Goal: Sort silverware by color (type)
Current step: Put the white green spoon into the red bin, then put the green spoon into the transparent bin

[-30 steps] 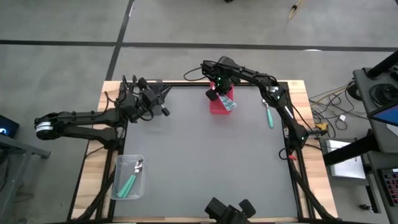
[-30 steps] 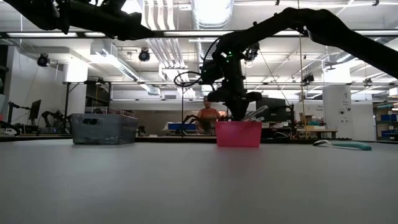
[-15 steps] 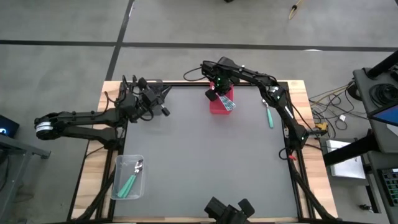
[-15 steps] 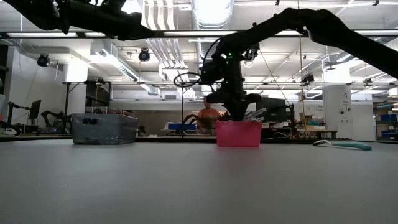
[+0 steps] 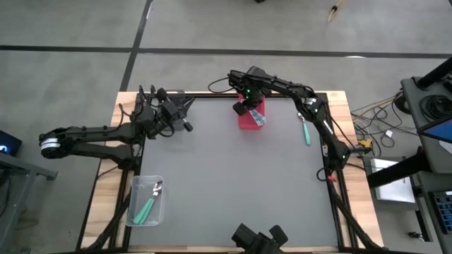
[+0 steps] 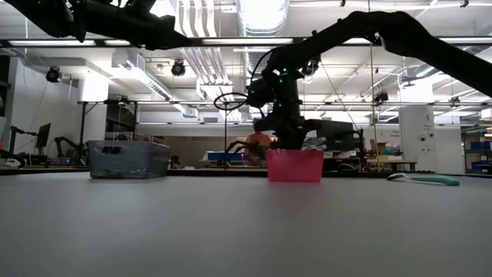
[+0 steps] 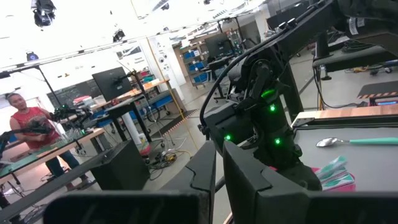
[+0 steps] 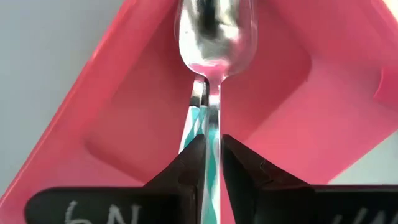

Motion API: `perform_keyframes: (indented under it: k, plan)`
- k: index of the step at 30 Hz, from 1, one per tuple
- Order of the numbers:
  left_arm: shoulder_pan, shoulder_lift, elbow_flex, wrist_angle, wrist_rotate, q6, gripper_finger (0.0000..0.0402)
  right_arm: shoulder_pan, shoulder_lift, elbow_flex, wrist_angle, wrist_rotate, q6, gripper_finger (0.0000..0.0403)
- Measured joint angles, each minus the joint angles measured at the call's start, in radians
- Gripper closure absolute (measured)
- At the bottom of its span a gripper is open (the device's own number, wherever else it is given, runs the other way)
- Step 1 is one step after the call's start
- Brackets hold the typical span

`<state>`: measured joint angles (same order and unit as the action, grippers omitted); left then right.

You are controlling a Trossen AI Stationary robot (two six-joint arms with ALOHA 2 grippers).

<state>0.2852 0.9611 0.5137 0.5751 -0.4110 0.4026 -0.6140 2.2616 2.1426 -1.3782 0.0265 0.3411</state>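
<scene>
I've got the right gripper [image 8: 210,152] low over the pink rectangular plastic bin [image 5: 248,118] at the far middle of the grey counter [image 5: 233,176], and in the right wrist view a spoon with a shiny metal bowl and teal striped plastic handle [image 8: 211,68] sits between its fingers [image 8: 186,163], bowl pointing into the bin. The gap between the fingers looks narrow, with the handle in it; I can't tell whether they are pinching it or just letting go. Main risk, as I judge it: if I release with the spoon lying along the fingers, the handle could drag on a pad and the spoon could tip across the bin's wall instead of dropping flat, or catch on the other teal-handled pieces [image 5: 257,119] already inside. If I lift before the release is clean, I could pull the spoon out, or nudge the light bin off its spot. Another teal-handled spoon [image 5: 306,131] lies on the counter right of the pink bin, near the right arm, so a sloppy retreat could sweep it toward the counter edge. The left gripper [image 5: 185,113] waits left of the pink bin, fingers pressed together and holding nothing; it's apart from the right arm, low collision risk. The clear plastic bin [image 5: 146,200], well left of and nearer than the pink bin, holds a few teal-handled utensils [image 5: 147,206].
</scene>
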Motion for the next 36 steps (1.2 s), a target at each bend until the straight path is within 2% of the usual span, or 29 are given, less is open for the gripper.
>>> perform_keyframes:
  k: [17, 27, 36]
  plan:
    - [0.0, 0.0, 0.0, 0.0, 0.0, 0.0, 0.0388, 0.0, -0.029, 0.023, -0.01, 0.0, -0.044, 0.0353]
    - [0.0, 0.0, 0.0, -0.015, 0.0, 0.0, 0.0388, 0.006, -0.1, 0.05, -0.018, 0.002, -0.086, 0.0316]
    - [0.0, -0.02, 0.0, -0.137, 0.0, -0.067, 0.0388, 0.027, -0.209, 0.049, 0.2, 0.0, -0.282, 0.0325]
